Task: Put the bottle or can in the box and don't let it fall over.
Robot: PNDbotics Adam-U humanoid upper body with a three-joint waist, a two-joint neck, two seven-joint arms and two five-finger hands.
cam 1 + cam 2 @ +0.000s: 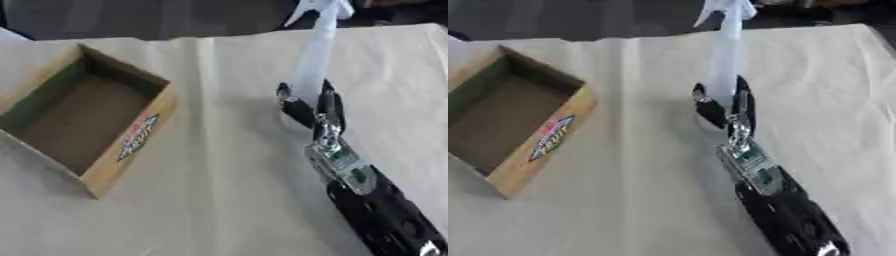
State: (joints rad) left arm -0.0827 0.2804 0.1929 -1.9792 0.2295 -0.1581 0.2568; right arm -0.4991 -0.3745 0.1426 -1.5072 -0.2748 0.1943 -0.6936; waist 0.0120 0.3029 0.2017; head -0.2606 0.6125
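Right hand (pixel 308 107) curls low around the upright tall white plastic spray bottle (pixel 313 60), steadying it for the open cardboard box (pixel 131 145) at left on the bench.

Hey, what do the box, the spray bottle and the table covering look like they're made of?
Box: likely cardboard, with matte tan walls, raw brown edges and a printed label on the side. Spray bottle: probably plastic, pale and translucent-looking, with a white trigger head; the right robot hand is curled around its base. Table covering: matte beige, with a straight fold line; it could be paper or cloth.
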